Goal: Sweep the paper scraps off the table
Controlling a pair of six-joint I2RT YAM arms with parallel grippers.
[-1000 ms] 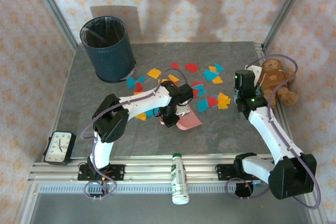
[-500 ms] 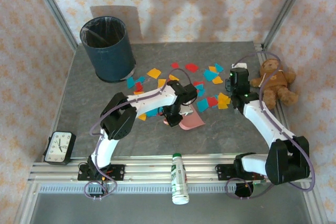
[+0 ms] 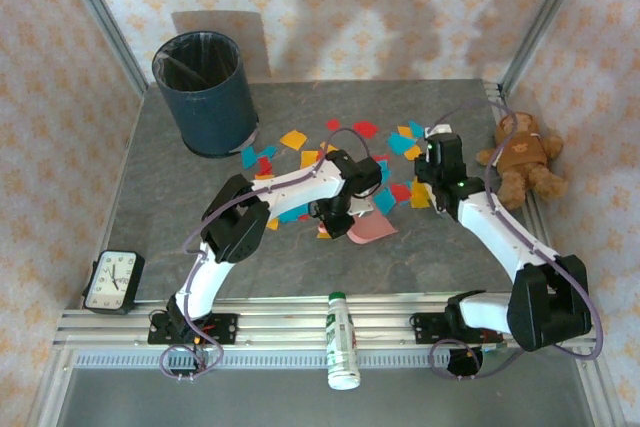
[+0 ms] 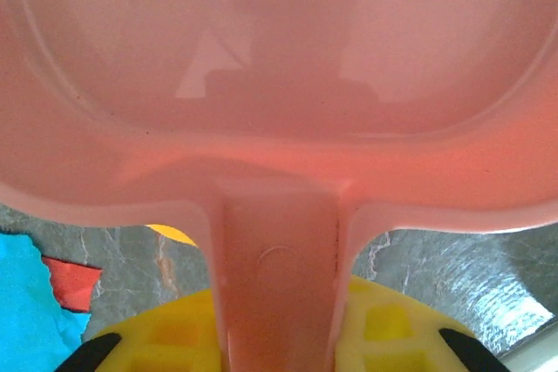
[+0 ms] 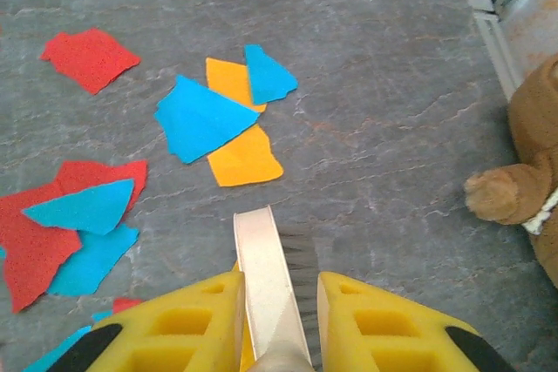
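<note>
- The left tool is seen clamped on the handle of the pink dustpan, with the handle pinched between its yellow fingers.
- The pan's tray is held just ahead of that tool, low over the tabletop.
- A cream-handled brush is gripped by the right tool, its dark bristles showing beside the handle.
- The paper scraps are spread flat on the tabletop ahead of the right tool and off to its left, in red, orange and teal-blue; some overlap.
- More scraps are caught beneath the left tool, on its left side.
- A teddy bear is spotted to the right of the right tool, near the rail.
- A dark blue bin is placed well beyond the left tool, to its left.
- A clock and a green-labelled bottle are found by the near rail; the label's print is too small to be read.
</note>
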